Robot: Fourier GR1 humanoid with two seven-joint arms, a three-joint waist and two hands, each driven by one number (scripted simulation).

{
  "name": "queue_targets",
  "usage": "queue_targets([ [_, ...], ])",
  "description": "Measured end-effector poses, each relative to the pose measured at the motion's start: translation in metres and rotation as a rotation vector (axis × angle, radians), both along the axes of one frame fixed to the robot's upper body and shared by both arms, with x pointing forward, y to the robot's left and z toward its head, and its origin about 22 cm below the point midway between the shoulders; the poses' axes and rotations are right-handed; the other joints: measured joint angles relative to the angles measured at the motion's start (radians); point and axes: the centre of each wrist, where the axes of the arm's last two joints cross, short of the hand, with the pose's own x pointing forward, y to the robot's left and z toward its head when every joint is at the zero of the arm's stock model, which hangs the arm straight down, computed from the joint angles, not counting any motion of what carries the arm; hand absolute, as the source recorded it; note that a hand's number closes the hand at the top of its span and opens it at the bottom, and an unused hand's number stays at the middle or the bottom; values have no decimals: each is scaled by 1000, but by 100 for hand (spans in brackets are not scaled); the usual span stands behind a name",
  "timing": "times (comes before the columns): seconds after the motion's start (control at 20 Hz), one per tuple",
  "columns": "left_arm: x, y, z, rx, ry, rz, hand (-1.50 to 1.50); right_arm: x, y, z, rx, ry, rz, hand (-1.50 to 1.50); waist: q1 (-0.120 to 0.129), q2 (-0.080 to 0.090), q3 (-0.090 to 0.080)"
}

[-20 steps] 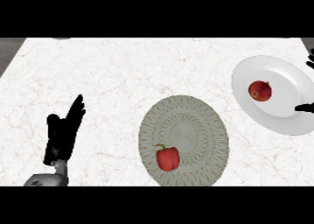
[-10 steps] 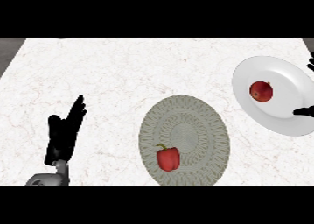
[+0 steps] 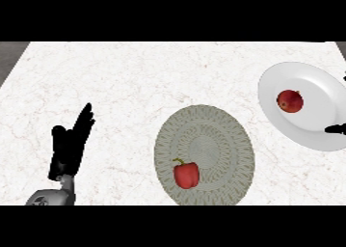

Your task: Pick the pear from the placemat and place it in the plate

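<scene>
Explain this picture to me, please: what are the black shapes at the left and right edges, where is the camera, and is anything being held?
The camera looks steeply down from the robot's head onto a marble counter. The black shape at the left is its left hand, open, fingers up, resting. At the right edge, only parts of the right hand show beside the white plate; its fingers are unclear. A red pear lies in the plate, held by nothing. A red pepper lies on the round placemat.

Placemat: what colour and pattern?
Grey-green placemat with concentric woven rings; the head view shows it.
</scene>
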Motion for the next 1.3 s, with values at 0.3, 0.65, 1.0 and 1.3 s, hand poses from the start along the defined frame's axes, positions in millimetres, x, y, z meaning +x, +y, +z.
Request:
queue_targets([
  [0.3, -1, -4, -2, -10, 4, 4, 0, -11, -12, 0, -16, 9, -33, -150, 2, 1, 1],
  [0.65, 1, -9, 0, -4, 2, 2, 0, -27, -32, 5, -32, 0, -85, -150, 4, 4, 2],
  [1.0, 5, -11, 1, -3, -7, -5, 0, -34, -41, 8, -12, -28, -140, -150, 9, 7, 3],
  [1.3, 5, -11, 2, -6, -7, -12, 0, -44, -51, 11, -15, -41, -196, -150, 14, 9, 4],
])
